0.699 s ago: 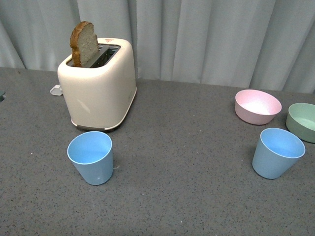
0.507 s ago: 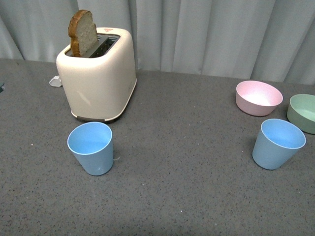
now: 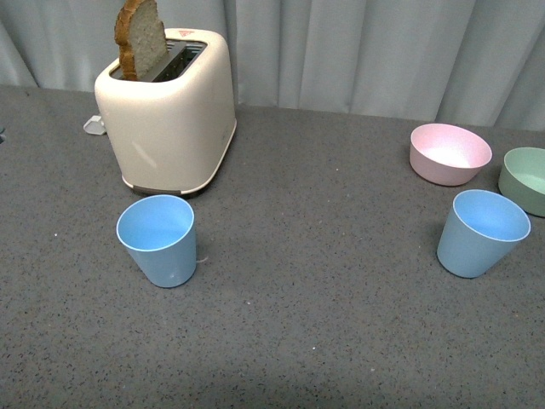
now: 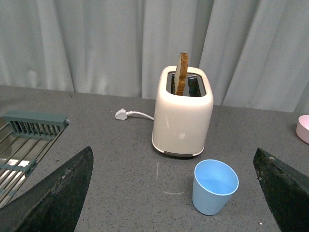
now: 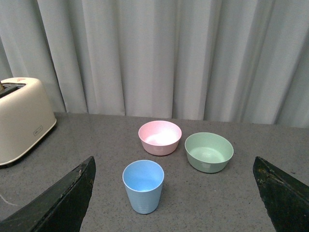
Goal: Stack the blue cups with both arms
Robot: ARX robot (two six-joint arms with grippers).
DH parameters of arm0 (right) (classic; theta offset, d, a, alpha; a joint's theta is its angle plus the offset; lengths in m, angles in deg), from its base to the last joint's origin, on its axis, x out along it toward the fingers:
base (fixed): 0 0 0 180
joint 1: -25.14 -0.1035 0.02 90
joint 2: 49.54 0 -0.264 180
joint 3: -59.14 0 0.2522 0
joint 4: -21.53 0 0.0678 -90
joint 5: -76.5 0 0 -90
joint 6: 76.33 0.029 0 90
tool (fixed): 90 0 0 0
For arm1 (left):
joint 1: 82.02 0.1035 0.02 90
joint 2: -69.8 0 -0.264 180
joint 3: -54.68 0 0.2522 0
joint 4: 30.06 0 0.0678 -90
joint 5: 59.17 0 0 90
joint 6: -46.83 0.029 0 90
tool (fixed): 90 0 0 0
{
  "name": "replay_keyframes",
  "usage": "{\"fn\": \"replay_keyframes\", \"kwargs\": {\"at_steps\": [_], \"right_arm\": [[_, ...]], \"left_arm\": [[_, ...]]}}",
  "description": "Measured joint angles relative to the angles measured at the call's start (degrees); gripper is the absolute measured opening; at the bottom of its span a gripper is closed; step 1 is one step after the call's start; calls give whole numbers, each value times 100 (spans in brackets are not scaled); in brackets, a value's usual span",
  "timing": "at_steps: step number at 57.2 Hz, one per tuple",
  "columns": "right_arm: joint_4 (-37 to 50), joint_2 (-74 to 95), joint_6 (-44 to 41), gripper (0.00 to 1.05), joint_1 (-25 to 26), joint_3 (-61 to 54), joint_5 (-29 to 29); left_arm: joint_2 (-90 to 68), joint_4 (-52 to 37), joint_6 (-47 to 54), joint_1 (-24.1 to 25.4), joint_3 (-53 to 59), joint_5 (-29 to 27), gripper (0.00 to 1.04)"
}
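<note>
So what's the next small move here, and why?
Likely bring both arms down to the cups: left gripper toward the left cup by the toaster, right gripper toward the right cup near the pink bowl. Both grippers are open and empty, and the cups stand upright, far apart.

A kitchen-like set: toaster (image 3: 166, 115) holding bread (image 3: 140, 38) at ten o'clock on a grey speckled surface (image 3: 324, 324), rack (image 4: 35, 124), curtain (image 3: 358, 51) behind.

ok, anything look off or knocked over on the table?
Nothing spilled or tipped. The left blue cup and right blue cup stand upright. Only oddity: the toaster is unplugged, its plug lying loose on the table, with a bread slice sticking up.
</note>
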Motion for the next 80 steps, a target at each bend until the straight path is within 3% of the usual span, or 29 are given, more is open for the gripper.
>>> {"fn": "replay_keyframes", "kwargs": {"at_steps": [15, 19, 23, 29, 42, 64, 80], "right_arm": [[0, 0, 0, 95, 0, 0, 0], [0, 2, 0, 95, 0, 0, 0], [0, 0, 0, 95, -2, 0, -2], [-2, -2, 0, 95, 0, 0, 7], [0, -2, 0, 95, 0, 0, 0], [-2, -2, 0, 95, -2, 0, 2], [-2, -2, 0, 95, 0, 0, 2]], "left_arm": [[-9, 9, -17, -7, -4, -48, 98], [-459, 787, -518, -372, -275, -1239, 98], [-1143, 1082, -1119, -452, -400, -1895, 98], [-2457, 409, -1729, -238, -686, -1543, 98], [-5880, -1237, -1980, -271, -1847, -511, 98], [-9285, -850, -2028, -544, -3856, 168, 98], [-10159, -651, -2245, -708, -4365, 219, 98]]}}
